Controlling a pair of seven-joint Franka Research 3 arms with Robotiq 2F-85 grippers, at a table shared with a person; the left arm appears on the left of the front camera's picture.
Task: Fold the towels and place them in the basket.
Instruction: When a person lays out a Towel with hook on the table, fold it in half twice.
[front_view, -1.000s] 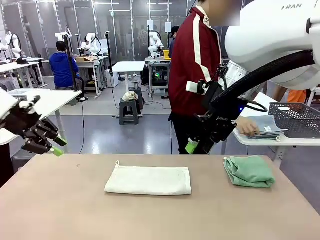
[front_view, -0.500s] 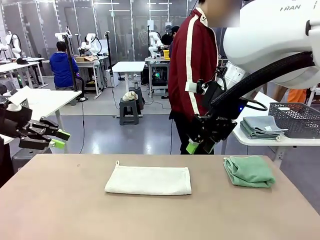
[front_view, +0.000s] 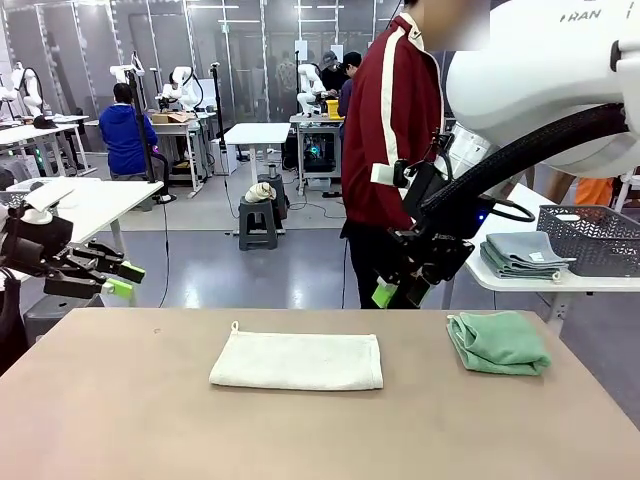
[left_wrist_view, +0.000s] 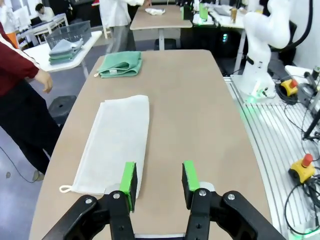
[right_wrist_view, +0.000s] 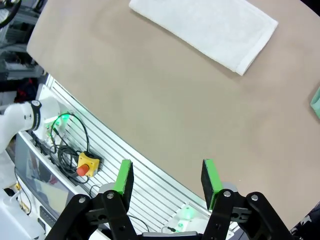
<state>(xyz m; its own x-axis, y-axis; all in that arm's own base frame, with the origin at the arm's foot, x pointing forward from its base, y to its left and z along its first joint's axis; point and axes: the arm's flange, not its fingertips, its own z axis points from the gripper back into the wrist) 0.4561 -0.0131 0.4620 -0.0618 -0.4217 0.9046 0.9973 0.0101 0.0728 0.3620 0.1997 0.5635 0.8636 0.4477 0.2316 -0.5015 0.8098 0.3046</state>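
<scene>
1. Looking across from the front: the left gripper (front_view: 123, 280) hangs in the air off the table's (front_view: 120, 420) left end, fingers parted and empty. The right gripper (front_view: 395, 293) hangs beyond the far edge, in front of a person (front_view: 390, 130) in a dark red jacket; its finger spread cannot be judged from here. The cream towel (front_view: 297, 360) lies folded into a long strip at mid-table. The green towel (front_view: 497, 342) lies loosely folded towards the right end, well apart from it. The basket (front_view: 590, 238) stands on a side table (front_view: 520, 280) at right, beside stacked grey cloths (front_view: 520, 252).

2. Left wrist view: the left gripper (left_wrist_view: 159, 175) stands released, bare tabletop showing between its pads. The cream towel (left_wrist_view: 117, 145) runs away from it, corner loop (left_wrist_view: 65, 189) at the near end. The green towel (left_wrist_view: 120, 65) lies beyond, and the basket (left_wrist_view: 70, 34) farther off. The person's hand (left_wrist_view: 47, 80) hangs beside the table.

3. Right wrist view: the right gripper (right_wrist_view: 166, 175) is spread wide, grasping nothing, above the table's edge. The cream towel (right_wrist_view: 205, 30) lies flat at top. A red emergency stop button (right_wrist_view: 85, 164) sits below the table.
</scene>
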